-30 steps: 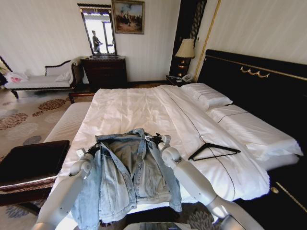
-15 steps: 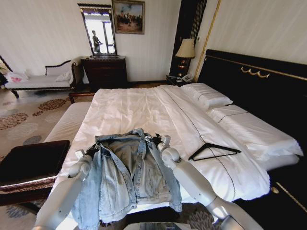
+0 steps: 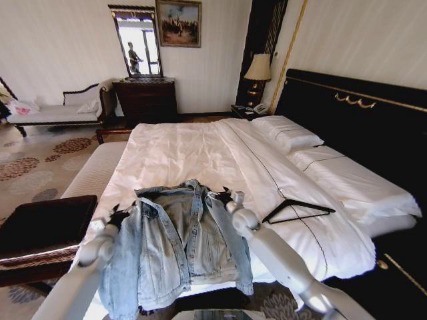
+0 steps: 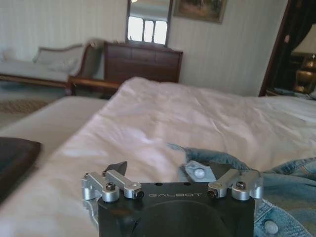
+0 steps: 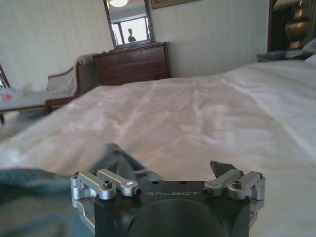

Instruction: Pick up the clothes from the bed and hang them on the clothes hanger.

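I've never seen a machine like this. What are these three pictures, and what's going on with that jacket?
This is a wheeled robot with two arms, each ending in a pincer. One picture comes from a camera on its head, looking down at the bed. The other two come from cameras on its wrists, so each shows its own pincer up close. A denim jacket lies spread at the bed's near edge. The left pincer sits at one shoulder of the jacket, the right pincer at the other; both are open and hold nothing. A black hanger lies on the sheet, apart from the jacket, on the robot's right.
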